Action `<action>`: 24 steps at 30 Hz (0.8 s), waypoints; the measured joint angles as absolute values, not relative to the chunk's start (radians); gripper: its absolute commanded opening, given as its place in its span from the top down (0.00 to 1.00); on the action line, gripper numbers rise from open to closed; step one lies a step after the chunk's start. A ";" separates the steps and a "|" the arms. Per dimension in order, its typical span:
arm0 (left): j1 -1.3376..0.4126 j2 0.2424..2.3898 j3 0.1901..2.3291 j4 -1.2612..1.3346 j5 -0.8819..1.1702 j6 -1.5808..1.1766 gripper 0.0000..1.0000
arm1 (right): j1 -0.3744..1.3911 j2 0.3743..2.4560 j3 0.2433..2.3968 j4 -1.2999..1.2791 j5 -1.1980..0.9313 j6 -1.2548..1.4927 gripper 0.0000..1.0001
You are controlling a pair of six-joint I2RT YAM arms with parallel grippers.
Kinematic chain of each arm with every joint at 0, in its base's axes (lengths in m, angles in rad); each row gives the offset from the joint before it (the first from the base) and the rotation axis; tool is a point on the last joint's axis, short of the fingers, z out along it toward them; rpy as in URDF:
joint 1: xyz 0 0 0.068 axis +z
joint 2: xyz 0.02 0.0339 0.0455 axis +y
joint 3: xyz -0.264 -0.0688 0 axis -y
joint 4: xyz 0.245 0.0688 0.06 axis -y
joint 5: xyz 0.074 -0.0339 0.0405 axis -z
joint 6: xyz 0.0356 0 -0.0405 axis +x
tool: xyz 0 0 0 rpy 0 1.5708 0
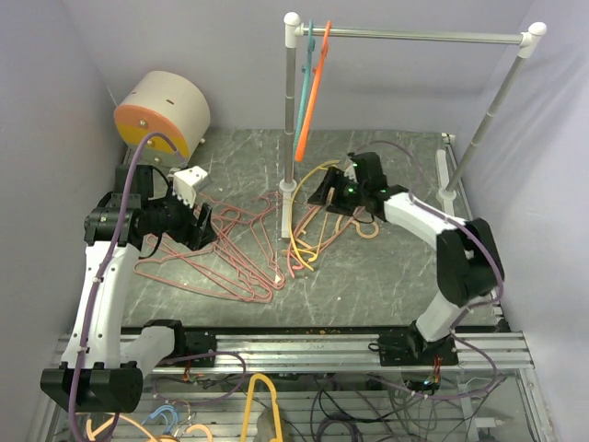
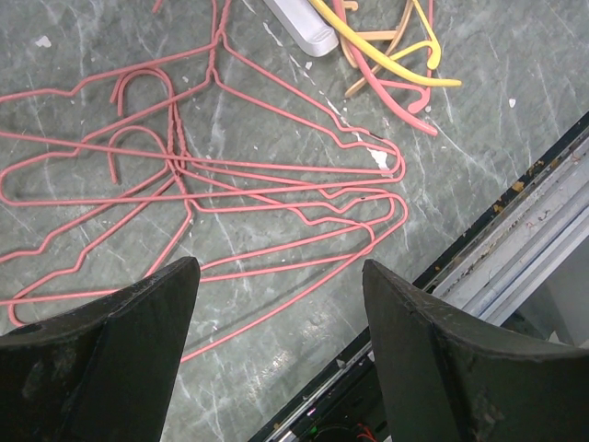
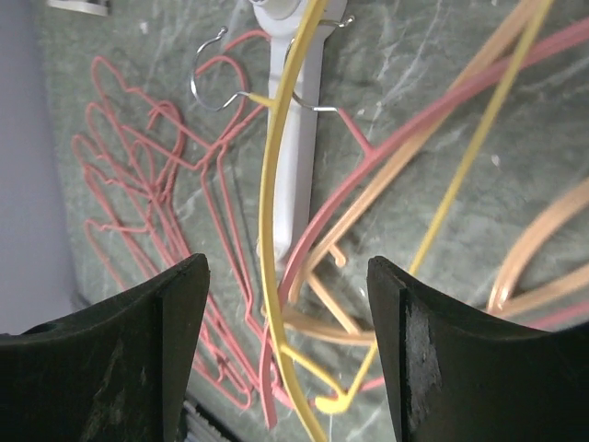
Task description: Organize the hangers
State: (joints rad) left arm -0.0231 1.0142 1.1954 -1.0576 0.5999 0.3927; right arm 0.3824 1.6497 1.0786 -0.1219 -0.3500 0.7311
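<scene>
Left pincer [image 2: 281,267] gapes empty over the pink wire hangers [image 2: 230,175] sprawled on the bench [image 2: 479,110] — right pincer [image 3: 287,262], also spread, straddles the yellow hanger [image 3: 267,184] (not pinching it). The teal hanger [image 1: 302,83] and orange hanger [image 1: 314,92] hang on the rail [image 1: 414,35].

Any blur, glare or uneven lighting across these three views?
Top external: even, soft light, silver metal rail sharp. Left wrist: thin pink wire hangers crisp, dark jaws soft-edged. Right wrist: curved yellow plastic hanger and peach plastic hangers near lens blurred.
</scene>
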 measured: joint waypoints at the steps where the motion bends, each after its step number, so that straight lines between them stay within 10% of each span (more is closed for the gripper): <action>1: -0.023 1.016 1.195 -1.058 0.599 0.393 0.17 | 0.398 1.678 1.102 -0.130 -0.333 0.727 0.31; 24: 0.006 1.017 1.189 -1.050 0.599 0.392 0.17 | 0.631 1.954 1.335 -0.238 -0.096 0.650 0.50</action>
